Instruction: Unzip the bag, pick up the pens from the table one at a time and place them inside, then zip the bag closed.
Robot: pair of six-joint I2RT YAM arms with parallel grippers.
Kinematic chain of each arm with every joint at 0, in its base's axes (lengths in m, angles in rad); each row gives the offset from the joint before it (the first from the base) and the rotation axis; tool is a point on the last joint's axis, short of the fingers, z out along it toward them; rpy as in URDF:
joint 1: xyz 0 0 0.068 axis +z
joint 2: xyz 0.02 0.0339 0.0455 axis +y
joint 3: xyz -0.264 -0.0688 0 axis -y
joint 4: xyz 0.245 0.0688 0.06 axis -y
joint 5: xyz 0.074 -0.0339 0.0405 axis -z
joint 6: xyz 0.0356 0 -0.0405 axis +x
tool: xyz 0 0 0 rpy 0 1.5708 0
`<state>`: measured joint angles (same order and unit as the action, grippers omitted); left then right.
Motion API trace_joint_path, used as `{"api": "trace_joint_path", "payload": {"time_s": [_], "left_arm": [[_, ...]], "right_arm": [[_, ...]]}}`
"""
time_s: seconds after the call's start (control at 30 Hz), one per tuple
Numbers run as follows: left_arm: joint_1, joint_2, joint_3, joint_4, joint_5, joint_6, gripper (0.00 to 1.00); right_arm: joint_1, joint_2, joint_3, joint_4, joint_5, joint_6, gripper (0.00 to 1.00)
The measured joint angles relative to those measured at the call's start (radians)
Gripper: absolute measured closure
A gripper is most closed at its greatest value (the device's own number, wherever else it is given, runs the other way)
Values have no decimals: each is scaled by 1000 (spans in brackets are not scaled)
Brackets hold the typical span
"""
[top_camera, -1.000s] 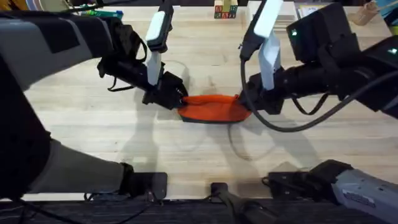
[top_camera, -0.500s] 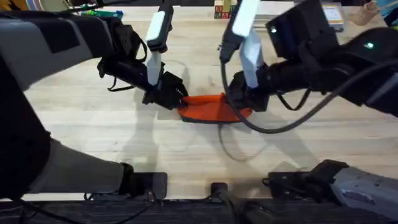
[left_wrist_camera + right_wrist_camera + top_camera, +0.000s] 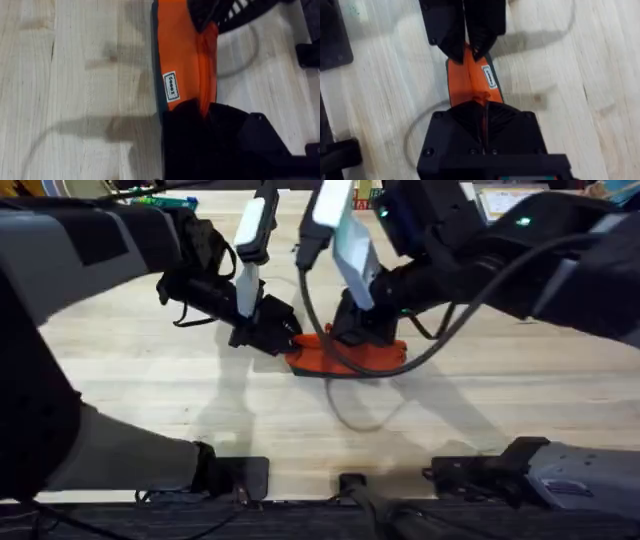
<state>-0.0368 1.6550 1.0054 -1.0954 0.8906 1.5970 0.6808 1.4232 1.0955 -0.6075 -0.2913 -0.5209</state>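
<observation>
The orange bag [image 3: 378, 358] lies lengthwise on the table [image 3: 140, 385] at the middle. My left gripper [image 3: 288, 343] is shut on the bag's left end; the left wrist view has the black fingers clamped on the orange fabric [image 3: 182, 55]. My right gripper [image 3: 352, 338] sits on top of the bag near its middle. In the right wrist view it [image 3: 482, 100] is shut on the zipper seam of the bag [image 3: 462, 82], with the left gripper [image 3: 468, 54] pinching the far end. The pens are out of view.
The right arm's cable [image 3: 345, 415] loops through the air over the bag. Small colourful items [image 3: 160, 198] lie along the far edge. Open tabletop stretches to the left and right of the bag.
My right gripper has slid left along the top of the bag, from its right end to near its middle. The left gripper has held the left end still.
</observation>
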Motion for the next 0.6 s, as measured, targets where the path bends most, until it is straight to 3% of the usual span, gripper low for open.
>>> {"api": "trace_joint_path", "payload": {"time_s": [0.23,0.53,0.6], "left_arm": [[0,0,0,0,0,0,958],[0,0,0,0,0,0,958],[0,0,0,0,0,0,958]], "right_arm": [[54,49,22,64,4,0,970],[60,52,24,62,8,0,970],[61,52,27,48,16,0,898]]}}
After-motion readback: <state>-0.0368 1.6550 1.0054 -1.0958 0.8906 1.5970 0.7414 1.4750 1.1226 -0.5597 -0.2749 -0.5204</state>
